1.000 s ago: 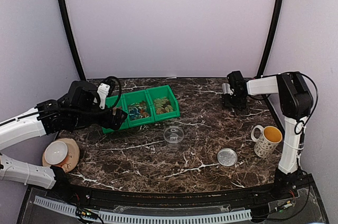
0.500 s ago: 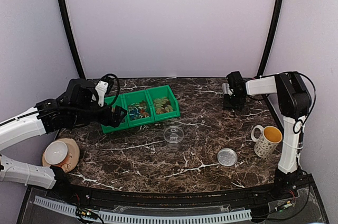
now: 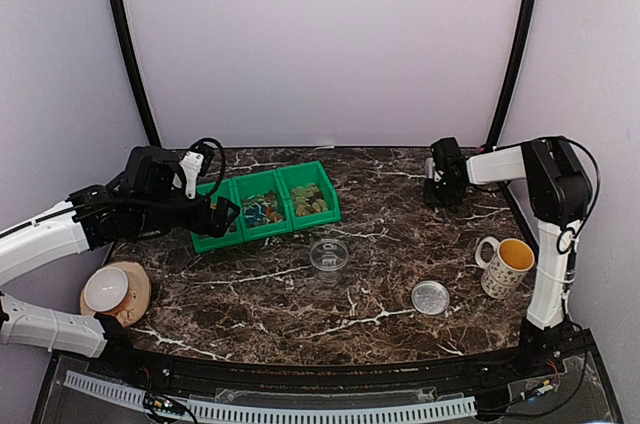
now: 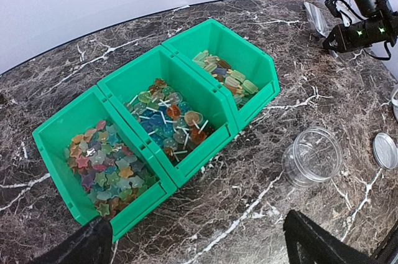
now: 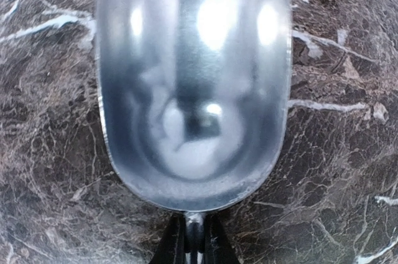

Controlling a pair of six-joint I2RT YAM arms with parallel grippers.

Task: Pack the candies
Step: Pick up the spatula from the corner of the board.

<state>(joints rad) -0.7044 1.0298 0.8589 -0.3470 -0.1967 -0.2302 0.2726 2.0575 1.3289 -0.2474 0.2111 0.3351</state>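
Hovering with jaws apart, the left end effector [image 4: 198, 242] faced the candies [image 4: 107, 163] directly ahead; the right end effector [image 5: 193, 248] was clamped on a metal scoop [image 5: 193, 83] handle.

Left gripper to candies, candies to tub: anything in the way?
Nothing visible. The candies lie in open-topped bins in front of the open left gripper. Bare table between bins and tub; the tub is open, its lid lying apart. The right gripper, holding a scoop, is off to the side.
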